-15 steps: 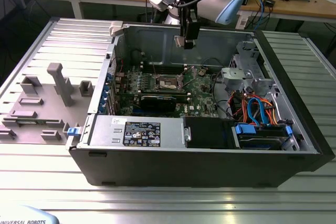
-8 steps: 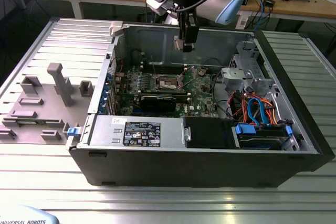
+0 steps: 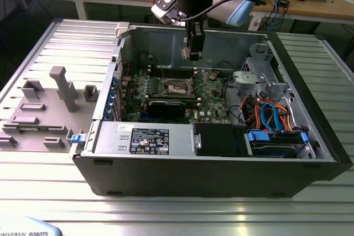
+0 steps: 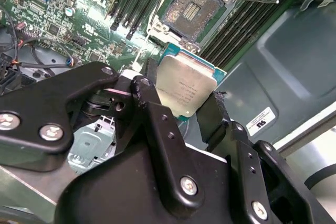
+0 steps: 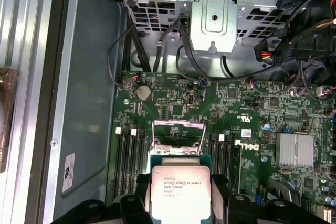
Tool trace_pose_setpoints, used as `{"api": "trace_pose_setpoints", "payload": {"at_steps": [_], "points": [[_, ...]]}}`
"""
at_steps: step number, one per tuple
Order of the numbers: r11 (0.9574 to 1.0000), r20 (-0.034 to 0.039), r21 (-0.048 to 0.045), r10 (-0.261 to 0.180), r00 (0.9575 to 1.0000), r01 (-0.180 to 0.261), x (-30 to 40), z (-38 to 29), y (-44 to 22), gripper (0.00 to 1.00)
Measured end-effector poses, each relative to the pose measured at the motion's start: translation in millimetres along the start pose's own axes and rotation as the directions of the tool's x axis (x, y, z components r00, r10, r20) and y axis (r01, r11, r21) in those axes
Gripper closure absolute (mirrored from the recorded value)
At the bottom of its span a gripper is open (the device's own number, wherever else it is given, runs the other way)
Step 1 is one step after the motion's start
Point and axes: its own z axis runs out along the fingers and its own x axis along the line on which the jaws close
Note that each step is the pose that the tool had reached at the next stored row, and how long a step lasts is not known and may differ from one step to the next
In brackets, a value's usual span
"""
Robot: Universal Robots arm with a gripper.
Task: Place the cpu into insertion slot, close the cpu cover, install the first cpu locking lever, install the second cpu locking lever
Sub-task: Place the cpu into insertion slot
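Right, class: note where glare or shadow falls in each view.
Second wrist view: glare washes out part of the green circuit board; first wrist view: the flat square silver-topped cpu gleams pale; exterior view: the black computer case lies shaded inside.

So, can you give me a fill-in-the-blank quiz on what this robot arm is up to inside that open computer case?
1. The gripper is ___ on the cpu, holding it by two opposite edges.
2. The insertion slot is ___, with its dark centre bare.
3. The cpu cover is ___, not closed over the slot.
4. The circuit board beneath the cpu is coloured ___.
Missing words: shut; empty; open; green.
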Motion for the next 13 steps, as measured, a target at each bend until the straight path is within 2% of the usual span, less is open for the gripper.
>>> {"api": "trace_pose_setpoints", "payload": {"at_steps": [13], "points": [[1.0,-0.0013,-0.0002,0.0,1.0,0.0,0.0,3.9,-0.9,0.46]]}}
